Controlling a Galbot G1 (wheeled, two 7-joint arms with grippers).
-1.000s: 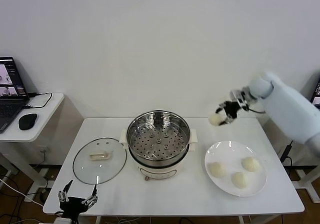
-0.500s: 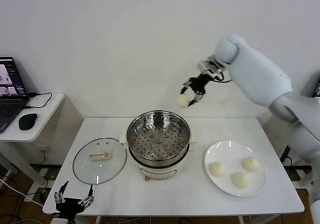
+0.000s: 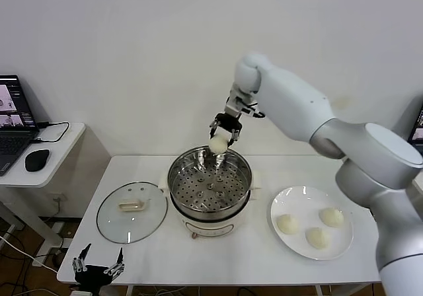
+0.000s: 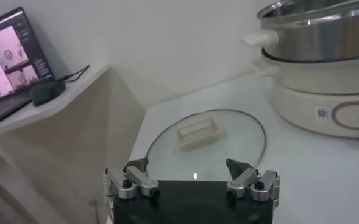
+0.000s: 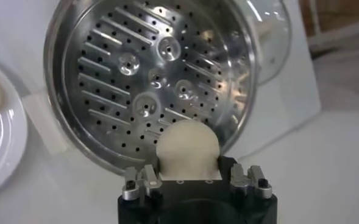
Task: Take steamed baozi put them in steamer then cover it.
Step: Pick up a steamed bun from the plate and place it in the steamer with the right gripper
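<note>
Where the right arm reaches in from the right of the head view, you see its right gripper (image 3: 223, 128) just above centre frame, over the far rim of the steamer (image 3: 209, 189), with its fingers pinching one steamed baozi (image 3: 218, 145). You can confirm the grasp in the right wrist view, where the bun (image 5: 187, 148) sits between the fingers at the lower centre of the frame, above the steamer's perforated tray (image 5: 149, 79); the bun is held clear of the tray, not resting on it. You find the steamer at centre frame in the head view, standing uncovered on the white tabletop (image 3: 165, 259). To its left in the frame, the cover (image 3: 131, 211) lies flat on the tabletop, handle upward, just beside the steamer's base. At lower right you see a white plate (image 3: 304, 250) carrying the three remaining baozi (image 3: 318, 237), which lie apart from one another. At the lower left edge of the head view, the left gripper (image 3: 98, 269) hangs above the near edge of the tabletop; the left wrist view shows its fingers (image 4: 132, 181) spread, gripping nothing, with the cover beyond them. At far left you see a laptop (image 3: 14, 121) and a mouse (image 3: 37, 159) on a side desk.
</note>
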